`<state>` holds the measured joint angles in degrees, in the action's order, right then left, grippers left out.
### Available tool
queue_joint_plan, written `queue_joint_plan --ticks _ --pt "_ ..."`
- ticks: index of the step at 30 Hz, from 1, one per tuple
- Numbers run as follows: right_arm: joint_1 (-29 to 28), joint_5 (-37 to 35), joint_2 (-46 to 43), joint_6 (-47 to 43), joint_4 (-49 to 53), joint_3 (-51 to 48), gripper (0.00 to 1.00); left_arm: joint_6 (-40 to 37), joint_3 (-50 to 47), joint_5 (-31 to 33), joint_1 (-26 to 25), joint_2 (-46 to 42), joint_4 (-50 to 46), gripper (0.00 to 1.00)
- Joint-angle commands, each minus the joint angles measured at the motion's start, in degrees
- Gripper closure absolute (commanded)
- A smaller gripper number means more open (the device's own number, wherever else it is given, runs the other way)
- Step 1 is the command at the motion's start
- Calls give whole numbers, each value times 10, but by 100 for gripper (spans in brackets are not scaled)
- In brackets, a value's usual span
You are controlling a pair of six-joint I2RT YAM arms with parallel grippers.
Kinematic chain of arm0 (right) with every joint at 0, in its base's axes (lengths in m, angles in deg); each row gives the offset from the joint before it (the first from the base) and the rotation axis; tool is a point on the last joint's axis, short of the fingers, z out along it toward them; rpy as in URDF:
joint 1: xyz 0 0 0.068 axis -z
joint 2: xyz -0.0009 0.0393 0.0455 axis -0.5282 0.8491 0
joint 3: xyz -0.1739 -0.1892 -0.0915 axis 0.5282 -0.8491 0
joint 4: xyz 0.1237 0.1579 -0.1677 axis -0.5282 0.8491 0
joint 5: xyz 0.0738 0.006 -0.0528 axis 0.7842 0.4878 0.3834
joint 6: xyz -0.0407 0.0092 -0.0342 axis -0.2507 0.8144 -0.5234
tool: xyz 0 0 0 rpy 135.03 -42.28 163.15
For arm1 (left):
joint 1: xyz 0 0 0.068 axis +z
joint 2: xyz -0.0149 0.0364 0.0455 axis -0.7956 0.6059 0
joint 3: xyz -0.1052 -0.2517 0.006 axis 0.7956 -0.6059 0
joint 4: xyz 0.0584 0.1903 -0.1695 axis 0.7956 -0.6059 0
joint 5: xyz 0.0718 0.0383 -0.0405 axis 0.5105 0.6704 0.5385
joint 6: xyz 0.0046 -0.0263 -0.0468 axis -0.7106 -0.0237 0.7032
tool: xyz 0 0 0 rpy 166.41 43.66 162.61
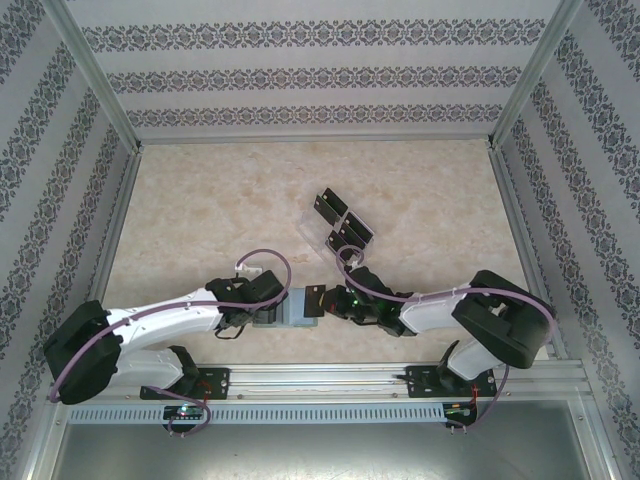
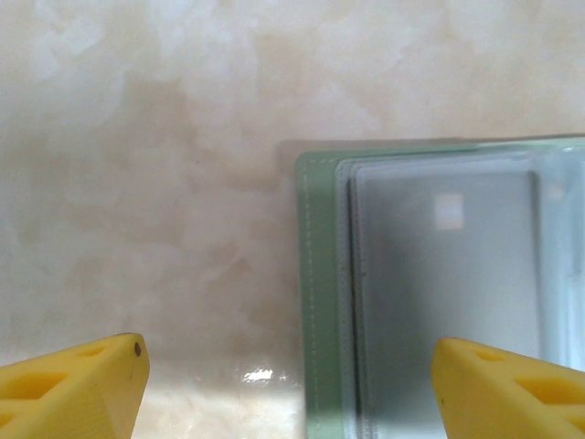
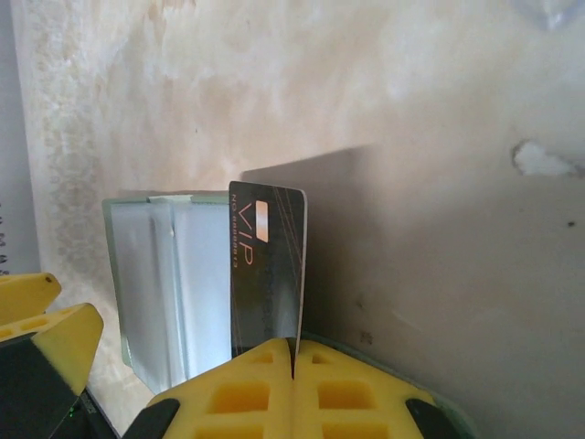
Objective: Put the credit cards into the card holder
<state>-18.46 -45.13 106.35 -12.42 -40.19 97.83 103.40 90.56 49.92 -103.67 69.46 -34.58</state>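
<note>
1 card (image 3: 267,265) is pinched upright btwn right fingers (image 3: 247,375), just beside the card holder (image 2: 315,302) on the worktop (image 2: 137,183); left fingers (image 2: 82,375) spread over its edge. Insertion step, I'd say; next needs card edge lined up w/ a pocket slit.

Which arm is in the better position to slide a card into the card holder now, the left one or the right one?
Right. The right claw is shut on a credit card, held close beside the card holder. The left claw is open, holding nothing, above the holder's edge.
</note>
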Motion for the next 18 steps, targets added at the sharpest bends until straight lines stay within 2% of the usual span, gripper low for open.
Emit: queue_joint_plan --ticks 1,11,18 --pt "14 -31 -12 -53 154 9 100 -12 18 -4 -6 -8 -8 18" --pt "17 0 -20 -77 162 30 100 -7 -28 -8 -5 -27 78 16" --pt "17 2 -28 -86 173 34 100 -12 -73 -48 10 -49 175 16"
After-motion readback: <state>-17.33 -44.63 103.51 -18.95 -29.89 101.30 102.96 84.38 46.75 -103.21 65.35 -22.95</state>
